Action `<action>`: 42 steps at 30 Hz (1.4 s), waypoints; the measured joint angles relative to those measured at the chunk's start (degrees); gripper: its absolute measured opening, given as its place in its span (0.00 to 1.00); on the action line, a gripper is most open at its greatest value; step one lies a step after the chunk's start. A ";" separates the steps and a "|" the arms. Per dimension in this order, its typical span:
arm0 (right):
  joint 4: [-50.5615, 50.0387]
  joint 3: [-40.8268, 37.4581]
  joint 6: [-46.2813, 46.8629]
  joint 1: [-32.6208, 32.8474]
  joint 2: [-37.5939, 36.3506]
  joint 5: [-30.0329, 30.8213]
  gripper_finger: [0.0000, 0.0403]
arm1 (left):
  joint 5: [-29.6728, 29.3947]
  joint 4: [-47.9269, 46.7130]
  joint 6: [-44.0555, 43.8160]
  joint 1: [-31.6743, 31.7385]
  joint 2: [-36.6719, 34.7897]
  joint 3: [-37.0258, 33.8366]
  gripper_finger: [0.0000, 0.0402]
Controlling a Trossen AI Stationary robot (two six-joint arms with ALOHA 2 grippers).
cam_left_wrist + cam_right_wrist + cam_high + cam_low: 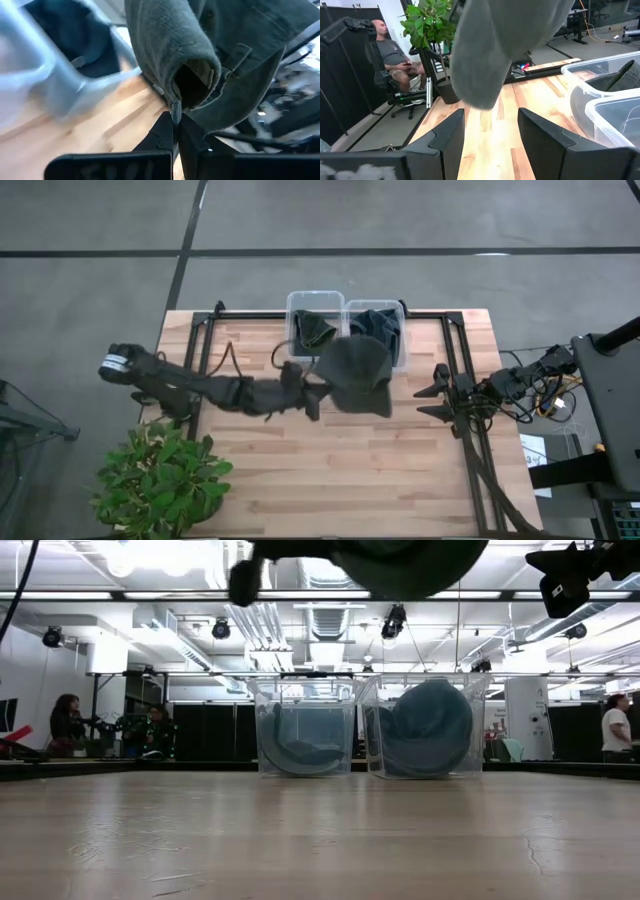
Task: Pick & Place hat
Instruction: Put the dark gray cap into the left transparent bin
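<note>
Your left gripper (322,388) sits at centre frame in the high view, its arm reaching in from the left edge; the fingers (167,131) are pinched together on the edge of the hat (358,372), as the left wrist view shows. Your hat is a dark grey cap, held up off the table (330,480): in the low view it hangs at the very top of the frame, above the two bins, touching neither. In the high view it lies just below and partly over the two clear bins at upper centre. The left bin (314,326) holds a dark folded item; the right bin (378,330) holds another dark cap, seen in the low view as a blue-grey dome against the wall. Your right gripper (440,392) waits at the right side of the table, well apart from the hat, its two fingers (451,131) standing part open with nothing between them. A potted plant (160,478) occupies the lower left corner of the table. People show in the room behind: one seated in the upper left of the right wrist view, others at the far left and far right of the low view.
</note>
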 joint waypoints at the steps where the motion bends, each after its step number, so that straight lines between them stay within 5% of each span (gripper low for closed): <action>1: 0.00 0.00 0.00 0.00 0.00 0.01 0.45 | 2.28 1.82 1.18 1.43 -0.02 0.00 0.01; 11: 0.01 0.00 0.24 0.00 0.02 -0.01 0.44 | 29.12 20.14 7.99 15.15 -0.11 -0.02 0.01; 22: -0.03 0.00 0.03 0.00 0.00 0.01 0.44 | 50.12 33.75 10.63 22.01 -0.07 -0.04 0.01; 42: 0.00 0.00 0.70 -0.02 0.00 0.45 0.45 | 62.77 51.12 10.59 19.45 0.00 -0.04 0.01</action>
